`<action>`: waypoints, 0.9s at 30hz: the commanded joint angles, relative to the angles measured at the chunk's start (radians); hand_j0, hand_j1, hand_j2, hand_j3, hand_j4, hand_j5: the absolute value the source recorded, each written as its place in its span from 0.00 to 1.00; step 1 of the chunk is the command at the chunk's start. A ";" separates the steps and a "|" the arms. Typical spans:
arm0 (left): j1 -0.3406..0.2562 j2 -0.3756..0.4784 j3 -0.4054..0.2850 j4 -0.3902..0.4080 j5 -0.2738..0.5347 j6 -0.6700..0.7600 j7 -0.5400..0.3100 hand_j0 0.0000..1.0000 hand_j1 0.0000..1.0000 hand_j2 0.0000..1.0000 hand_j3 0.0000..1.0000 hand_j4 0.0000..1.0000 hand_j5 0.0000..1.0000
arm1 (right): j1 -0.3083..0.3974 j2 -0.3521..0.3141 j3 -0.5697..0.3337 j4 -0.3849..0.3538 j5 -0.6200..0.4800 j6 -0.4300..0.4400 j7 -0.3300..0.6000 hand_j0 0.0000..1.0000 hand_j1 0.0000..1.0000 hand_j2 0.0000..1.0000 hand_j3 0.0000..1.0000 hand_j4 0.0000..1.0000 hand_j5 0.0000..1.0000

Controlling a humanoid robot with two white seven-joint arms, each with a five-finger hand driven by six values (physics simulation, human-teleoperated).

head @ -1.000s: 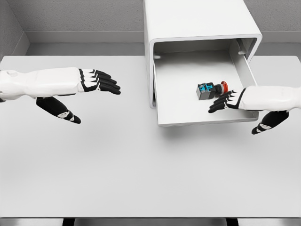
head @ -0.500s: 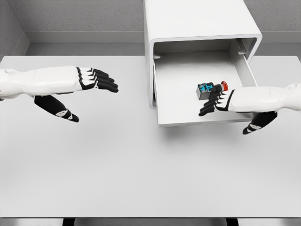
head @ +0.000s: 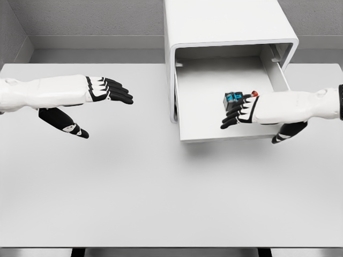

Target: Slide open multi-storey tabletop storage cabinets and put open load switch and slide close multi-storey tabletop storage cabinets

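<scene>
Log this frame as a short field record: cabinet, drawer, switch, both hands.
cabinet: white cabinet at the table's far edge
drawer: top drawer slid out, open
switch: load switch lies inside the drawer, right of centre, partly covered by the right hand
right hand: right hand over the drawer, fingers extended over the switch, not closed on it
left hand: left hand open above the table, left of the cabinet

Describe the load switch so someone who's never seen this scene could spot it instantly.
Find the white cabinet at the table's far edge; its top drawer is slid open. The load switch lies inside, toward the right, partly covered by the right hand. It is the only coloured thing: dark body, cyan top, red knob.
</scene>
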 commanded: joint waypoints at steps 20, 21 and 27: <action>0.000 0.001 0.003 0.034 0.011 0.003 0.000 1.00 1.00 1.00 1.00 1.00 1.00 | -0.074 0.130 -0.017 0.049 0.095 0.002 -0.005 1.00 1.00 1.00 1.00 1.00 1.00; 0.000 0.001 0.001 0.034 0.009 0.003 0.000 1.00 1.00 1.00 1.00 1.00 1.00 | -0.071 0.113 -0.017 0.033 0.095 0.002 -0.011 1.00 1.00 1.00 1.00 1.00 1.00; -0.002 0.001 0.003 0.034 0.009 0.003 0.000 1.00 1.00 1.00 1.00 1.00 1.00 | 0.067 0.000 -0.014 0.016 0.090 0.002 -0.025 1.00 1.00 1.00 1.00 1.00 1.00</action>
